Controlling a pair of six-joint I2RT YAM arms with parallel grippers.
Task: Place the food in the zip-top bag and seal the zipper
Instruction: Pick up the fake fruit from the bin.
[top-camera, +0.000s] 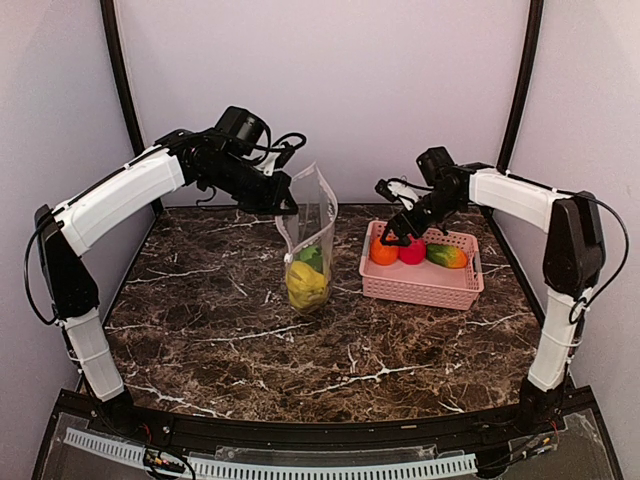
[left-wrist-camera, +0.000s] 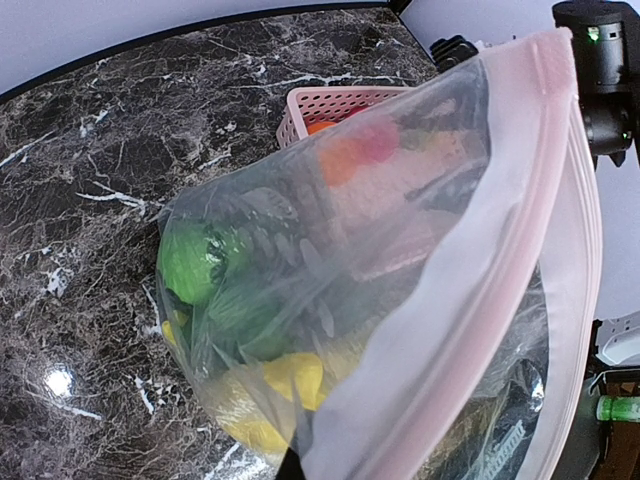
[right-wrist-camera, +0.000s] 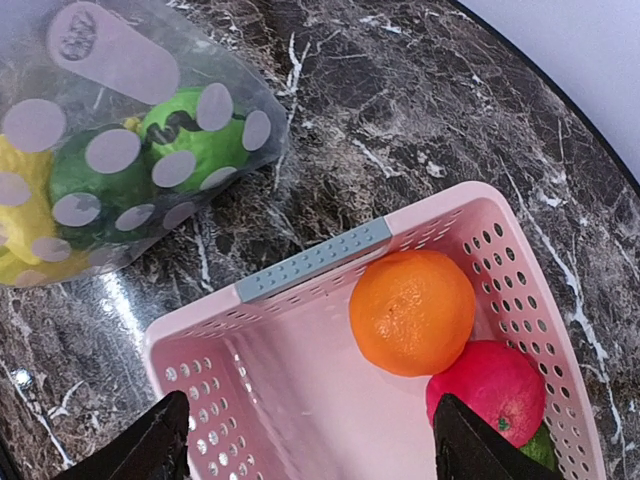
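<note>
At the middle of the dark marble table (top-camera: 200, 330), the clear dotted plastic zip-top bag (top-camera: 318, 225) stands upright, yellow and green toy food (top-camera: 306, 284) inside. The left gripper (top-camera: 290, 206) is clamped on its top edge. The right gripper (right-wrist-camera: 310, 400) is spread above the pink slotted basket (top-camera: 420, 285) near the right edge.

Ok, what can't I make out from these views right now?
- Left pincer grip: left wrist view, clear dotted plastic bag covers the fingers.
- Yellow toy pieces count: blurred through the plastic.
- Green-orange mango-like toy: right wrist view, cut off by bottom edge, behind red round fruit.
</note>
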